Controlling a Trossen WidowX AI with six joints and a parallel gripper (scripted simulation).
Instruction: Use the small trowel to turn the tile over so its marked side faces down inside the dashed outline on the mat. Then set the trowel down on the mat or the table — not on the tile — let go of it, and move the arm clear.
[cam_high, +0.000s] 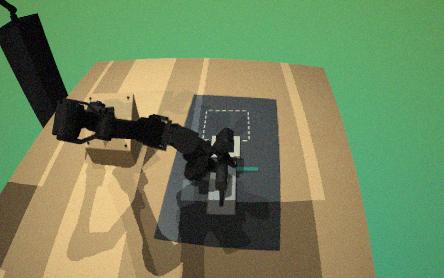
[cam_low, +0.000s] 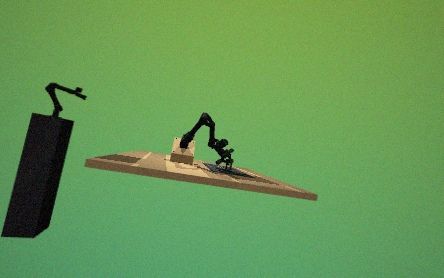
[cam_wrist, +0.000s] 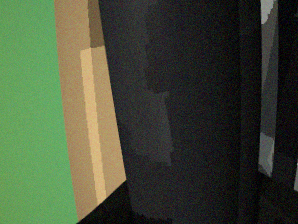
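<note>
Top view: end effector partly closed on trowel, contact hidden; arm obscures part of tile.

The arm seems to hide most of the tile

Table: pale tan, banded with light and shadow, carrying a square-cornered block at left. Mat: one, dark slate, lying flat to the right of the block, bearing a dashed white outline toward its far end.
</note>
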